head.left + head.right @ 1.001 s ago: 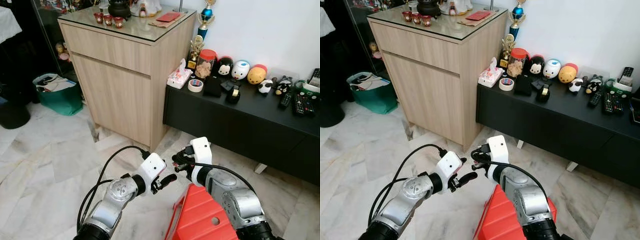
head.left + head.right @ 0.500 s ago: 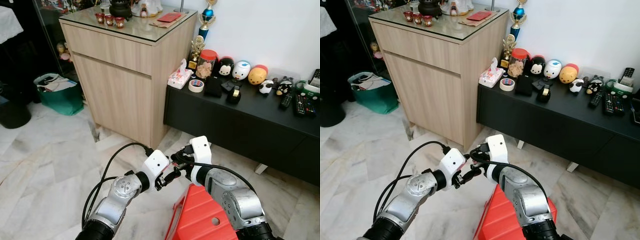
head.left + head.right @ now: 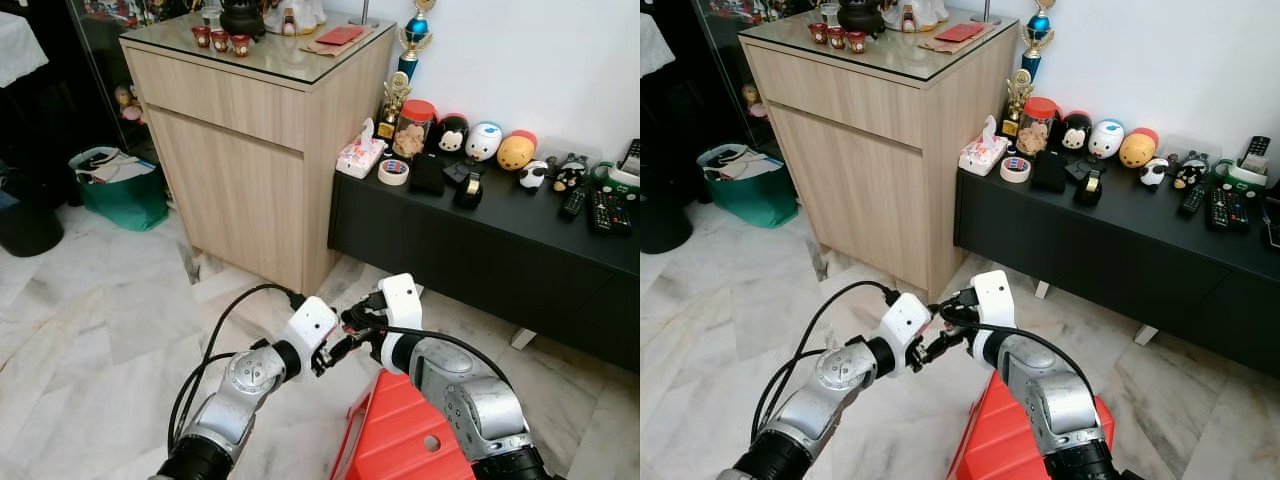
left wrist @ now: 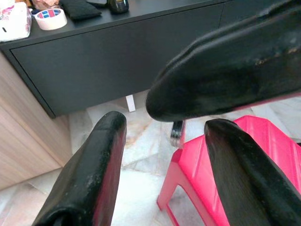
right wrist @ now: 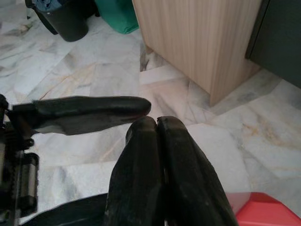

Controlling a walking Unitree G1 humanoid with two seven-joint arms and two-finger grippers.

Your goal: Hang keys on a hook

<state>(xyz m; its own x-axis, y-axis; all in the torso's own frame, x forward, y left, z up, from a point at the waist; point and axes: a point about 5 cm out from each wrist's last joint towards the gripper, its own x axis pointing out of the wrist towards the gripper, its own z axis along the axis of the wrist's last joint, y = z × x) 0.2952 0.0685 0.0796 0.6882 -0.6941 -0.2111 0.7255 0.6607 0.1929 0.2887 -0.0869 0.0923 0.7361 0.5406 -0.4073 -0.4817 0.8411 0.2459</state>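
Left hand [image 3: 338, 348] spread wide, fingers [image 4: 89, 174] apart, reaching in around the right hand [image 3: 352, 322] above the marble floor [image 3: 90, 330]. Right hand clenched, fingers [image 5: 157, 155] pressed flat together — a small metal piece [image 4: 177, 134], perhaps the keys, hanging just beneath them. Red stool [image 3: 405, 430] below — wooden cabinet [image 3: 250, 150] and black worktop [image 3: 500, 215] well beyond.

Since 1 s ago your left gripper [image 3: 335, 350] has edged slightly closer to the right gripper [image 3: 352, 322]. Its spread fingers [image 4: 89, 174] now bracket the right gripper's pressed-together fingertips [image 5: 157, 129].
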